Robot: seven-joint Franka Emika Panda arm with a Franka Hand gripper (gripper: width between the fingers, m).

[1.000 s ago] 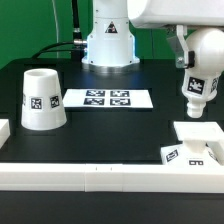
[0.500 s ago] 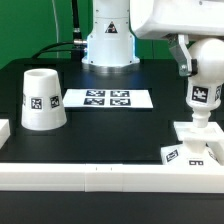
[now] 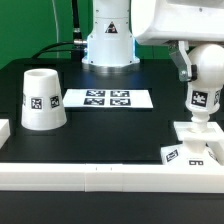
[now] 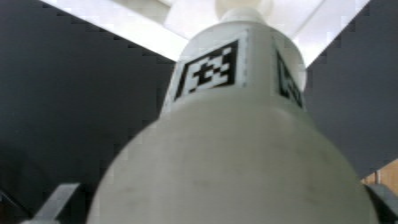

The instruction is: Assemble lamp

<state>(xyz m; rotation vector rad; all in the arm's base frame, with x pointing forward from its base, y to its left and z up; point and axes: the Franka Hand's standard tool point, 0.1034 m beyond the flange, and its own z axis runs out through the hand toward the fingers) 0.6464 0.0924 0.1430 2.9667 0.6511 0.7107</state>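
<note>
The white ball-shaped bulb (image 3: 203, 100) stands upright with its narrow stem down on the low square base (image 3: 186, 135) at the exterior view's right. My gripper (image 3: 205, 80) is shut on the bulb's wide upper end from above. In the wrist view the bulb (image 4: 222, 130) fills the picture, its tag faces the camera, and the base (image 4: 107, 12) shows beyond its stem. My gripper (image 4: 214, 205) has its fingertips (image 4: 50, 203) at either side of the bulb. The tapered cup-like shade (image 3: 42, 98) stands mouth down at the exterior view's left, apart from the gripper.
The marker board (image 3: 107, 98) lies on the black table between the shade and the base. A long white border rail (image 3: 100, 172) runs along the front edge. The robot's white pedestal (image 3: 108, 40) stands at the back.
The bulb was tilted and higher one second ago. It has turned upright and come down, so its stem now meets the base. The shade has not moved.
</note>
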